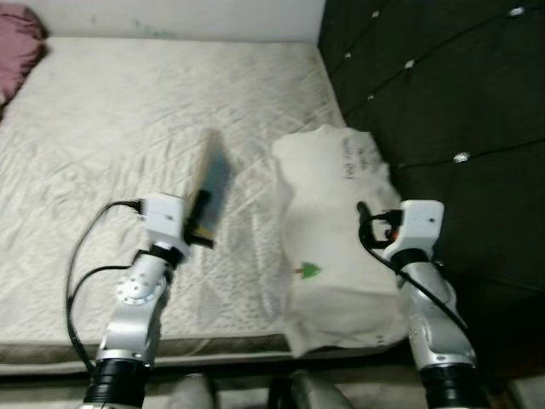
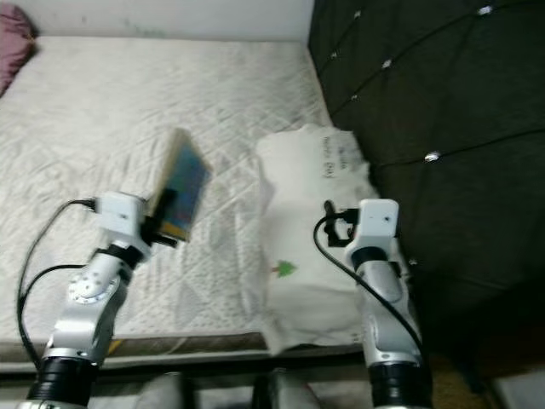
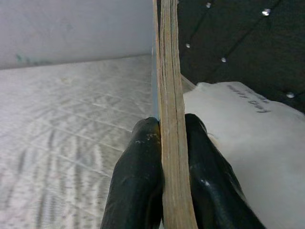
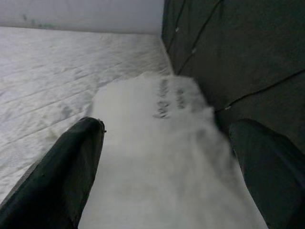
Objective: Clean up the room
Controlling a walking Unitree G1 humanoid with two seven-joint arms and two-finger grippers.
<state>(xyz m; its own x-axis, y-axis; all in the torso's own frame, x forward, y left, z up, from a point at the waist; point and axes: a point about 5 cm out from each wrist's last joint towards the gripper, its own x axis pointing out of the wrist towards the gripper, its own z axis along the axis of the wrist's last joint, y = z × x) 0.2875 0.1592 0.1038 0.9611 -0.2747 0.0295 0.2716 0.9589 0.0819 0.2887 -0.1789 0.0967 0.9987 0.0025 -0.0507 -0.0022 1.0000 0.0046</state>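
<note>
The left end effector [image 3: 164,176] is clamped on a thin book [image 1: 210,183], its fingers [image 3: 136,181] pinching the lower edge so the book stands up off the bed [image 1: 111,136], likely lifted for carrying away. Just to its right lies a white pillow [image 1: 332,247] against the dark headboard [image 1: 443,94]. The right end effector [image 4: 167,167] hovers spread wide above that pillow, apparently lined up to take it.

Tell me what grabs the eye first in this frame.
The left gripper holds a thin book edge-up above the bare quilted mattress. Beside it a white pillow with a small green mark lies against the dark tufted headboard, the open right gripper over it.
</note>
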